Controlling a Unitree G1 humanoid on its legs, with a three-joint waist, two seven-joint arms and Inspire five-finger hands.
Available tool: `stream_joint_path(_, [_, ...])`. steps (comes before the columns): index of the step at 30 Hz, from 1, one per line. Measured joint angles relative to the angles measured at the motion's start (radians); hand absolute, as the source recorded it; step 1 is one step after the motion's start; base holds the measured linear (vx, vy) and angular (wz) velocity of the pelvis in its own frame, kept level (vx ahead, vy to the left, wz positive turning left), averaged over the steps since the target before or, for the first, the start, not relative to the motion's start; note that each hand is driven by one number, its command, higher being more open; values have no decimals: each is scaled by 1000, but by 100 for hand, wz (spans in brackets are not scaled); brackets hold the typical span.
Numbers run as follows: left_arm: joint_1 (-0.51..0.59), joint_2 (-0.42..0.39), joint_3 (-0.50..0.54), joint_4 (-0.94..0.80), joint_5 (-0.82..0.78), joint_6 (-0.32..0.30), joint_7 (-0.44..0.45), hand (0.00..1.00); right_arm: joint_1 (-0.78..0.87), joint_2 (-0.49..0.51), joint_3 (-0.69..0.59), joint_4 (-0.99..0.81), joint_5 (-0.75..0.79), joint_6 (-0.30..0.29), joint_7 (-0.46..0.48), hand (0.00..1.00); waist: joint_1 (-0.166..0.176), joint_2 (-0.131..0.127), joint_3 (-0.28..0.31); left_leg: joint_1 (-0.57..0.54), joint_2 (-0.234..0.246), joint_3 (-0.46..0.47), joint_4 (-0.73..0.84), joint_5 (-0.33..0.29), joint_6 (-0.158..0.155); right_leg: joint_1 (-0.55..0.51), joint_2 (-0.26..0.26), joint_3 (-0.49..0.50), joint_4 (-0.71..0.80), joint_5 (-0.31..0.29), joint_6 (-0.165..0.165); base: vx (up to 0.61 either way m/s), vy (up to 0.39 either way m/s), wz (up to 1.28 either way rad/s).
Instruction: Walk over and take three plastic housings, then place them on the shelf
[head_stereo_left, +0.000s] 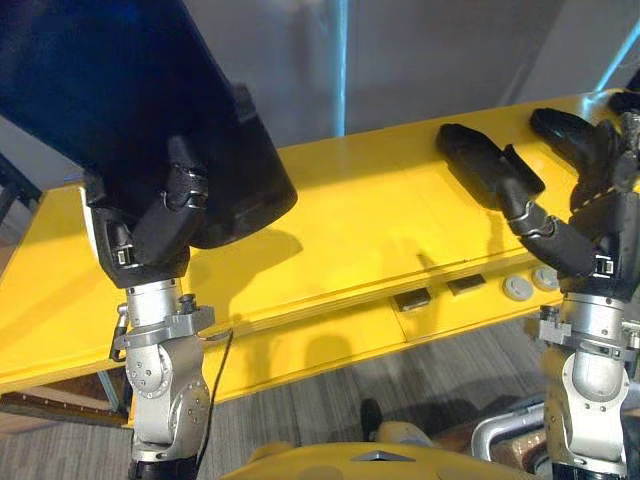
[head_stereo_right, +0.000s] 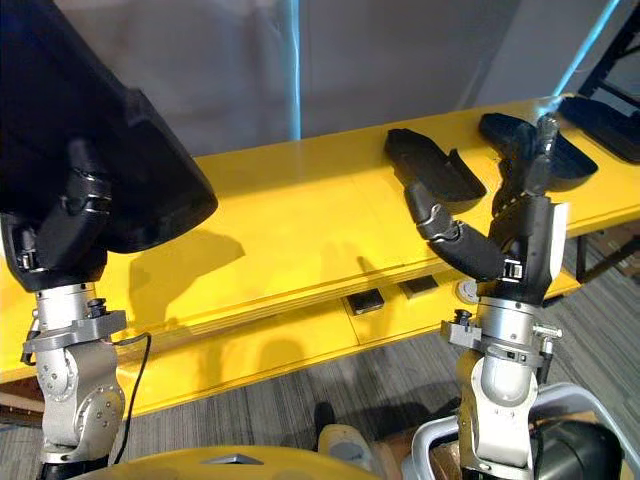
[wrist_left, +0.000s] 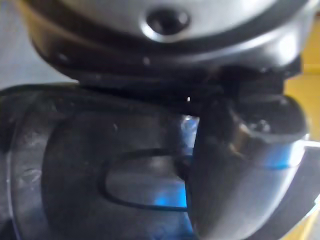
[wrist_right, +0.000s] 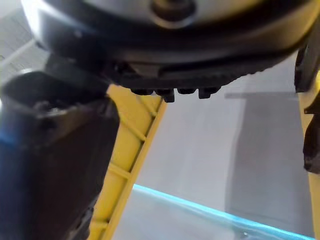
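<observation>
Left hand (head_stereo_left: 150, 238) around a big, glossy black, curved plastic housing (head_stereo_left: 100, 90)

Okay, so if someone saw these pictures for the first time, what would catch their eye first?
Probably the big black housing gripped in the left robot hand, up over the left end of the bright yellow shelf. Next comes the right robot hand, open and empty, in front of more black housings lying on the shelf's right end.
</observation>
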Motion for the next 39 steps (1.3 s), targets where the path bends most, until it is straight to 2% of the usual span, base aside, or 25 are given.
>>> stream_joint_path(3, [-3, 4, -19, -16, 5, 16, -23, 0, 38, 68, 13, 18, 3, 5, 9, 100, -7, 0, 6, 11, -9, 46, -1, -10, 12, 5, -4, 32, -21, 11, 23, -58, 70, -40])
stream_joint_path(5, [-2, 6, -25, -17, 8, 48, -35, 0, 42, 99, 13, 18, 5, 7, 12, 100, -15, 14, 12, -2, 1, 68, 2, -2, 32, -17, -20, -6, 7, -38, 39, -82, 54, -21])
stream_joint_path(6, [-4, 15, -24, -17, 6, 69, -36, 0, 32, 95, 16, 18, 4, 6, 15, 100, -16, 22, 21, -11, 9, 72, 1, 3, 39, -60, -43, -60, 131, -84, -10, -59, 65, -2])
stream_joint_path(7, [-5, 30, -23, -16, 7, 92, -37, 0, 22, 91, 16, 24, 0, 6, 18, 100, -7, 14, 31, -13, 9, 69, 1, 8, 37, -70, -80, -81, 241, -126, -25, -37, 60, 2])
stream_joint_path(9, [-5, 47, -18, -11, 7, 117, -32, 0, -13, 89, 20, 59, -2, -1, 17, 100, 4, -4, 33, -37, 12, 57, 22, 9, 34, -45, -117, -101, 279, -189, 10, -14, -25, 14])
stream_joint_path(10, [-6, 52, -6, -11, 5, 134, -26, 0, -54, 83, 30, 85, -3, -2, 14, 100, 7, -20, 36, -67, 19, 47, 47, 11, 27, -22, -127, -115, 229, -206, 42, -11, -101, 22])
stream_joint_path(11, [-7, 48, 0, -4, 2, 147, -24, 0, -86, 71, 37, 101, -4, -2, 11, 100, 12, -16, 51, -82, 32, 37, 59, 17, 15, -5, -114, -130, 176, -175, 67, -28, -179, 28])
stream_joint_path(13, [9, 42, 3, 18, 2, 215, -10, 0, -120, 38, 62, 118, -1, 15, 16, 100, 37, 0, 65, -81, 61, 19, 35, 39, -15, 45, -69, -153, 65, -120, 41, -45, -189, 13])
stream_joint_path(17, [20, 30, 5, 45, 3, 275, 11, 0, -125, 13, 88, 117, 0, 44, 42, 100, 50, 0, 65, -76, 87, 16, 21, 51, -35, 64, -32, -160, 17, -102, 16, 3, -125, -4])
stream_joint_path(19, [20, 29, 5, 80, 3, 299, 14, 0, -117, 3, 88, 117, 7, 58, 42, 100, 39, 1, 65, -64, 87, 16, 3, 59, -43, 70, -29, -165, 16, -99, 12, 22, -46, -1])
stream_joint_path(20, [19, 22, 5, 136, 3, 331, 3, 0, -97, 5, 88, 117, 40, 61, 41, 100, 26, 1, 65, -35, 82, 15, -30, 72, -44, 88, -33, -170, 15, -99, 12, 25, -10, 4])
stream_joint_path(23, [18, 21, -1, 192, 3, 373, -3, 0, -72, 8, 89, 117, 37, 61, 33, 100, 22, 0, 65, -3, 68, 29, -70, 86, -42, 95, -39, -157, 14, -99, 12, -6, 33, -10])
stream_joint_path(25, [16, 21, -1, 227, 3, 429, -3, 0, -45, 27, 94, 117, 39, 60, 26, 100, 11, -1, 65, 12, 53, 43, -100, 98, -37, 97, -47, -144, -1, -91, 23, -25, 52, -13])
stream_joint_path(29, [-18, 42, 11, 297, 3, 488, 4, 0, -1, 57, 131, 117, 44, 60, 36, 100, 0, 3, 62, 30, 39, 82, -123, 104, -33, 98, -47, -106, -34, -65, 32, -19, 47, -27])
stream_joint_path(31, [-121, 69, 23, 403, -5, 508, 21, 0, 10, 57, 149, 117, 44, 60, 66, 100, -4, 4, 61, 32, 31, 105, -131, 106, -30, 98, -49, -85, -66, -38, 35, -42, 31, -28])
stream_joint_path(35, [-306, 114, 51, 601, -33, 508, 80, 0, 18, 53, 174, 117, 46, 60, 119, 100, -20, 4, 59, 42, 23, 124, -137, 107, -28, 110, -52, -65, -99, -14, 37, -61, 7, -18])
stream_joint_path(39, [-462, 180, 89, 844, -207, 504, 103, 0, 26, 31, 204, 121, 54, 60, 181, 100, -58, 5, 55, 46, 17, 139, -146, 110, -25, 106, -52, -51, -107, -6, 38, -60, -6, -11])
